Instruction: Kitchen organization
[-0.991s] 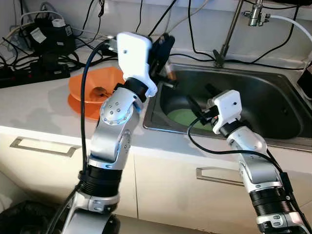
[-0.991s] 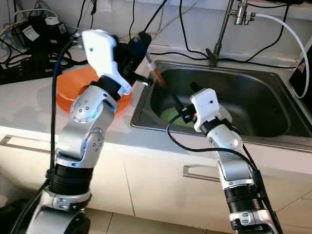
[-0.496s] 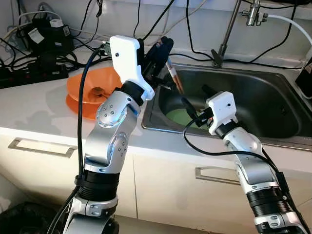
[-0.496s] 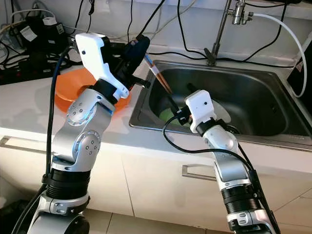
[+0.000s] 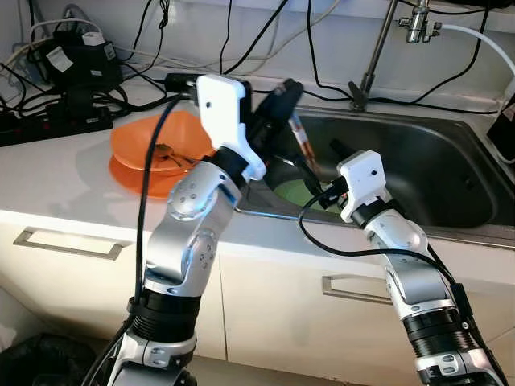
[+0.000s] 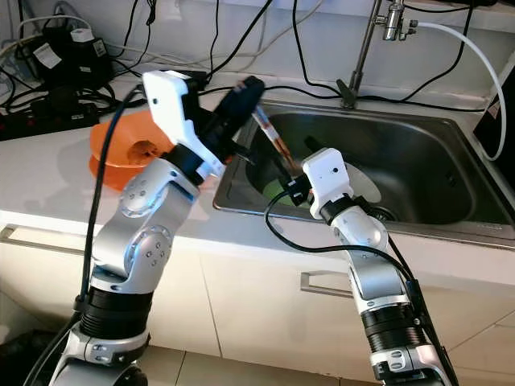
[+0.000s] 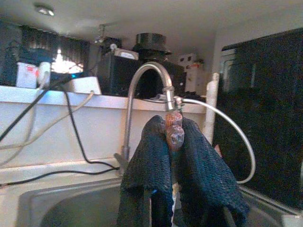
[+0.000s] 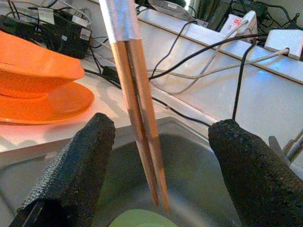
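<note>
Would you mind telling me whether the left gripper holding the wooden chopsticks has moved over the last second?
Yes. The left gripper with the wooden chopsticks shifted rightward, away from the orange bowl, further over the steel sink.

The chopsticks [image 8: 142, 118] are reddish-brown wood with a silver-grey band at the upper end. The left gripper [image 7: 174, 142] has black fingers with a woven mesh texture; the right gripper [image 8: 161, 156] has black fingers too, finely grained. Both arms are silver with white wrist housings and black cables. The bowl [image 5: 161, 145] is bright orange and sits on a matching orange plate [image 5: 133, 173]. The counter [image 5: 56, 181] is white, the cupboard fronts below cream with brushed metal handles. The sink [image 5: 451, 173] is dull steel grey; a pale green plate [image 5: 294, 193] lies in it. The tap [image 6: 362, 48] is chrome, with a white hose.
</note>
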Controlling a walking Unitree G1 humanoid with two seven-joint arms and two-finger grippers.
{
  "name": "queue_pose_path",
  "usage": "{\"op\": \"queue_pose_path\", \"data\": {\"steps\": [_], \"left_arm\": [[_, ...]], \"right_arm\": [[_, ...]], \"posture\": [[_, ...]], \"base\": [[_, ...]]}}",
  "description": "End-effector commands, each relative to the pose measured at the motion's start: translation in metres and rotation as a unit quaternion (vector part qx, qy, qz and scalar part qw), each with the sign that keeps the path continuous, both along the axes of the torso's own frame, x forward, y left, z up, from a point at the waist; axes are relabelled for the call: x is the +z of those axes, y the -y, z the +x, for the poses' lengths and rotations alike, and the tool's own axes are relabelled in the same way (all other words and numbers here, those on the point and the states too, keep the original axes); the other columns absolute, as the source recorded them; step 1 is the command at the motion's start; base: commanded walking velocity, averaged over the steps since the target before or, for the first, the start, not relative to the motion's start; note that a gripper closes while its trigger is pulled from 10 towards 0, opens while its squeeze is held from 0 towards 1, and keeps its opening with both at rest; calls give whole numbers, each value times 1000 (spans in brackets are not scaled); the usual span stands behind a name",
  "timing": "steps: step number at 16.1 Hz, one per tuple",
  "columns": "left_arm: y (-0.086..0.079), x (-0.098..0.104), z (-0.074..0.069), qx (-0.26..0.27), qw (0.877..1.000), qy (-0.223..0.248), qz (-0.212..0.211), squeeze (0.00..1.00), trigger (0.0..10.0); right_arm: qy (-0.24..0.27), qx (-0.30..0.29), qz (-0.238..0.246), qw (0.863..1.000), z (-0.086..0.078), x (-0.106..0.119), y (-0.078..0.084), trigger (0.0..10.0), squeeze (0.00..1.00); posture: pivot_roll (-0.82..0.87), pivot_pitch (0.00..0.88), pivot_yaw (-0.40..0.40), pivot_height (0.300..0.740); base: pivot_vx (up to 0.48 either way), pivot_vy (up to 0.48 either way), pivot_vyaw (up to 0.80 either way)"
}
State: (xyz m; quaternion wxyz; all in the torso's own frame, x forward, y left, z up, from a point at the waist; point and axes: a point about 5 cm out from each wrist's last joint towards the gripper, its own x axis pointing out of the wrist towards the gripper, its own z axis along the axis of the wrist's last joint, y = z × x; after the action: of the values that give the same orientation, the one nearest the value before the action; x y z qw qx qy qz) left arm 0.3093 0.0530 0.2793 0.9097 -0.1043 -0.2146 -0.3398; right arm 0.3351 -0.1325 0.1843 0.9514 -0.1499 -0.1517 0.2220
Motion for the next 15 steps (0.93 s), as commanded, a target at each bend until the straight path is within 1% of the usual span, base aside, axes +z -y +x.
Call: {"op": "queue_pose_path", "data": {"steps": [1, 7, 8, 9, 11, 15], "left_arm": [[4, 3, -6, -18, 1000, 9, -3, 0, 10000], [8, 0, -9, -37, 999, 5, 8, 0, 10000], [8, -1, -9, -38, 999, 3, 11, 0, 10000], [8, -2, -8, -35, 999, 1, 15, 0, 10000], [7, -3, -7, -33, 999, 0, 16, 0, 10000], [6, -3, -7, -27, 999, 0, 19, 0, 10000]], "right_arm": [[4, 10, -7, 1000, 1, 2, -5, 10000, 0], [-3, 5, -2, 1000, 3, 0, -5, 10000, 0], [-5, -5, -2, 1000, 4, 0, -3, 9725, 0], [-9, -14, -2, 1000, 6, -1, -1, 0, 0], [-14, -21, -8, 1000, 7, -3, 1, 0, 0], [-12, -15, -12, 1000, 5, -4, -1, 0, 0]], "posture": [[35, 0, 4, 740], [37, 0, 0, 740], [36, 0, -1, 740], [36, 0, -1, 740], [36, 0, -1, 740], [37, 7, 0, 740]], "base": [[0, 0, 0], [0, 0, 0], [0, 0, 0], [0, 0, 0], [0, 0, 0], [0, 0, 0]]}}
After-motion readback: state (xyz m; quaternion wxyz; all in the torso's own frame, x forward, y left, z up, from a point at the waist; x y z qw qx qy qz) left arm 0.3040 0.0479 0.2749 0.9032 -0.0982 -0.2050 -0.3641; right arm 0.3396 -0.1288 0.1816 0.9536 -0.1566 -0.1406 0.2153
